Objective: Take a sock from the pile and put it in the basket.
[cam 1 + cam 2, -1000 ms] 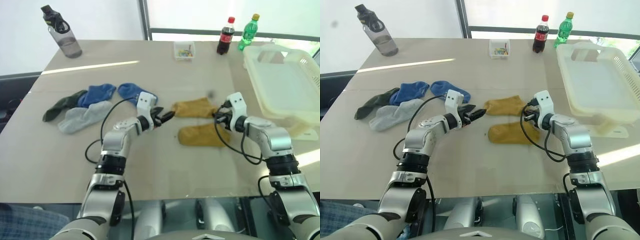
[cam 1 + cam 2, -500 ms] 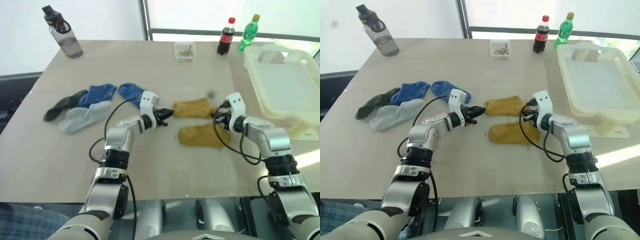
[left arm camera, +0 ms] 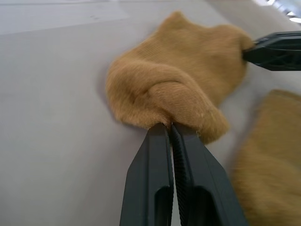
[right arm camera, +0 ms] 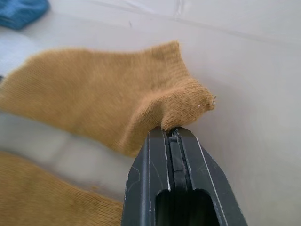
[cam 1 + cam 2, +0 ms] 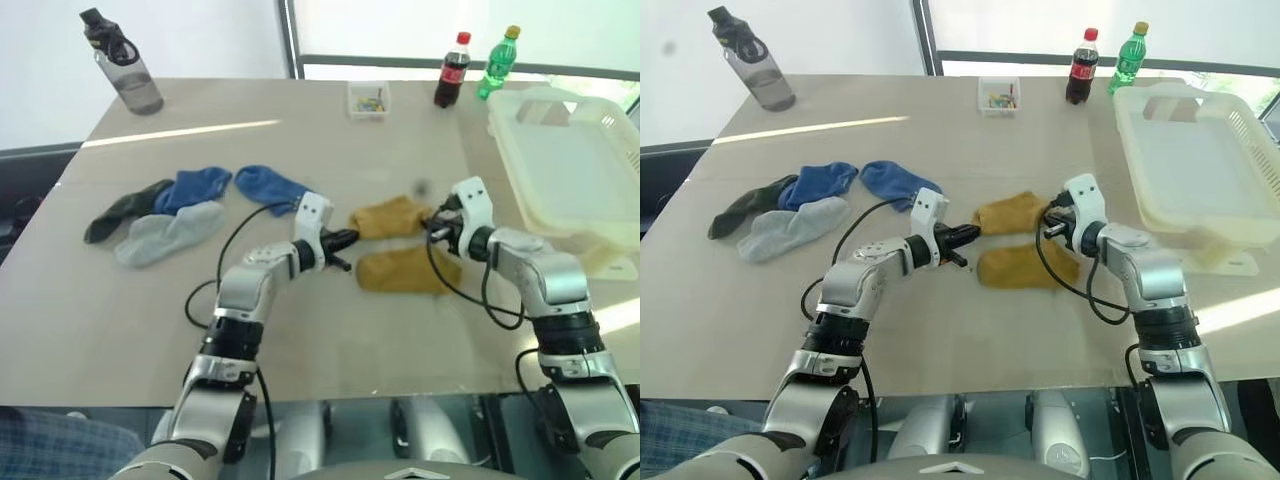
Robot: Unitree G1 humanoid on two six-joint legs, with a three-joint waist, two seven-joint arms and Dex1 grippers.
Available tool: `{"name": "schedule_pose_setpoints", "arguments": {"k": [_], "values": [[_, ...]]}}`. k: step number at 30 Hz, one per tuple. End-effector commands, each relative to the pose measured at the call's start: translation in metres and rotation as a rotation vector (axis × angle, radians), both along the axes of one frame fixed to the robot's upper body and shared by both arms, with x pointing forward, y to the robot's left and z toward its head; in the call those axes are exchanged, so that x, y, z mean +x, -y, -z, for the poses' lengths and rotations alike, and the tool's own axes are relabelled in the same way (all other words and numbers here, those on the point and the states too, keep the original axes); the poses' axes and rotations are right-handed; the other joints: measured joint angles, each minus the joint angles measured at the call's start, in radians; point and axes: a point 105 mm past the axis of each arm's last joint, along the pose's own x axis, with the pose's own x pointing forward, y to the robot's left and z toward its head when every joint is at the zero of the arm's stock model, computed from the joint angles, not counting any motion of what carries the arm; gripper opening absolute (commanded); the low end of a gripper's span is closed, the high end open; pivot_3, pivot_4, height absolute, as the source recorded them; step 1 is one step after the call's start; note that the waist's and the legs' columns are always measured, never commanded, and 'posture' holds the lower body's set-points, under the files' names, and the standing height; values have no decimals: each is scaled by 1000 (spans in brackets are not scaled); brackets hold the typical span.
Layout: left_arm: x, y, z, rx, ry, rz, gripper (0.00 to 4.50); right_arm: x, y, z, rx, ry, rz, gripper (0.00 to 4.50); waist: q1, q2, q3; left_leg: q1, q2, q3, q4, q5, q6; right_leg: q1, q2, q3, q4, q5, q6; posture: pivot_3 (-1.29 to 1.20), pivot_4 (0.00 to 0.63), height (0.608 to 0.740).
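Now both grippers hold the same mustard-yellow sock (image 5: 388,217) at the middle of the desk (image 5: 330,330). The left gripper (image 3: 170,128) has its jaws closed on one end, and the right gripper (image 4: 172,132) has its jaws closed on the other end. A second mustard-yellow sock (image 5: 402,270) lies just beside it. The basket (image 5: 560,170) stands at the right edge, and the remaining socks (image 5: 180,205) lie well apart on the left.

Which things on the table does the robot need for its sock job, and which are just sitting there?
For the job:
- mustard sock, pinched at its ends by left gripper and right gripper
- other socks
- basket

Just sitting:
- grey water bottle
- cola bottle
- green bottle
- small clear box
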Motion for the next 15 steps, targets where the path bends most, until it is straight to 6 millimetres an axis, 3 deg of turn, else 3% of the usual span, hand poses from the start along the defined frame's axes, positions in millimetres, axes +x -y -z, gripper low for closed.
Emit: {"name": "schedule_pose_setpoints", "arguments": {"k": [1,5,15], "values": [[-15,6,-28,-62,59,38,226,-12,4,-26,16,64,-3,0,0,0,0,0,0,0,0,0,0,0,0,0,0,0,0,0,150,740],[-40,6,-37,-95,84,70,226,-39,5,-43,18,80,-29,0,0,0,0,-5,0,0,0,0,0,-4,0,0,0,0,0,0,150,740],[-74,12,-42,-191,97,126,226,-94,10,-51,2,22,-43,0,2,0,0,-5,0,0,1,0,0,-6,0,0,1,0,0,0,150,740]]}}
